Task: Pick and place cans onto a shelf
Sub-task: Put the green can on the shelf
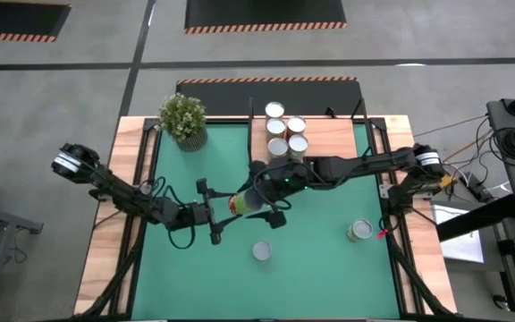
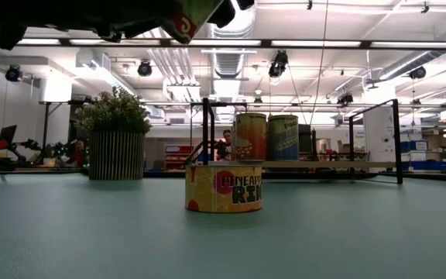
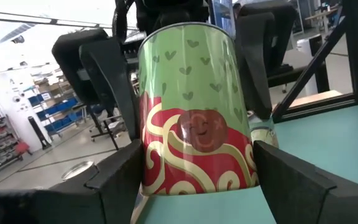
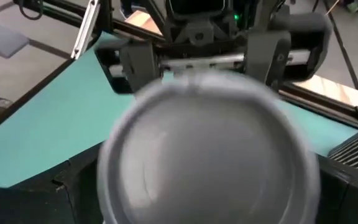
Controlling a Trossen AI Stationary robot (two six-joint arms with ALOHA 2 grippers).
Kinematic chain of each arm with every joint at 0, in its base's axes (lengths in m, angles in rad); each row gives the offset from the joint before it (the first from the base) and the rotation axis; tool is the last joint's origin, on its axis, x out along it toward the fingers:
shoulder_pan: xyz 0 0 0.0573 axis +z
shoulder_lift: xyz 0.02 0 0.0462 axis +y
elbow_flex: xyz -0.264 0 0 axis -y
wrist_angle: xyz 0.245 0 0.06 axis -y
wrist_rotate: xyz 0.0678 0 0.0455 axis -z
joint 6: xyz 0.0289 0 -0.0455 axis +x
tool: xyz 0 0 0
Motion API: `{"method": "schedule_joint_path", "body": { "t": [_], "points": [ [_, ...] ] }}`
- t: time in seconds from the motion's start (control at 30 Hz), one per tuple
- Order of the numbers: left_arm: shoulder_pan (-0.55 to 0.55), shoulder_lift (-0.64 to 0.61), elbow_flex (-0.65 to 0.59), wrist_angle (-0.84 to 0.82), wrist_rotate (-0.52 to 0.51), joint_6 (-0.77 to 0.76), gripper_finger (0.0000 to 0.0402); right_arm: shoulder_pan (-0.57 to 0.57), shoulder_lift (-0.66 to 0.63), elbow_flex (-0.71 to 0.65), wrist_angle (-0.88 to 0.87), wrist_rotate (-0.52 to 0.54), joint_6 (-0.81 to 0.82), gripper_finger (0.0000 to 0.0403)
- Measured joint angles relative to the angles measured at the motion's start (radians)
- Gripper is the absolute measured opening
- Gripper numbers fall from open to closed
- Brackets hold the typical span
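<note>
Left end effector clamps a green can above the green mat; right end effector spread apart.

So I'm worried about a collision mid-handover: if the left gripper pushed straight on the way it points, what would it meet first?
Probably the right gripper. The left gripper holds the green and red can between its fingers, and the right one's open fingers already flank the can's far end, directly ahead.

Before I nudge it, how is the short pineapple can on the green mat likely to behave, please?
The pineapple can stands upright, wider than tall, so it probably slides rather than tips. Its tin wall looks rigid; the glossy label may slip in a claw.
</note>
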Motion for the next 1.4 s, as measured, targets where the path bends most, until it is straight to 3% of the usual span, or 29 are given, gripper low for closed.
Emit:
{"method": "schedule_joint_path", "body": {
  "t": [0.4, 0.83, 1.27, 1.4],
  "points": [
    [0.0, 0.0, -0.009, -0.022, -0.003, -0.001, 0.0265, 0.0, -0.017, 0.077, -0.162, -0.001, -0.005, 0.0356],
    [0.002, 0.001, -0.005, -0.031, -0.014, 0.0, 0.0266, 0.0, -0.009, 0.085, -0.187, 0.056, 0.018, 0.0275],
    [0.001, 0.0, -0.005, -0.011, -0.112, -0.062, 0.0321, -0.002, -0.025, 0.084, -0.238, 0.086, 0.058, 0.0273],
    [-0.007, -0.003, -0.002, -0.013, -0.125, -0.034, 0.033, -0.023, -0.059, 0.093, -0.366, 0.101, 0.071, 0.0275]
  ]
}}
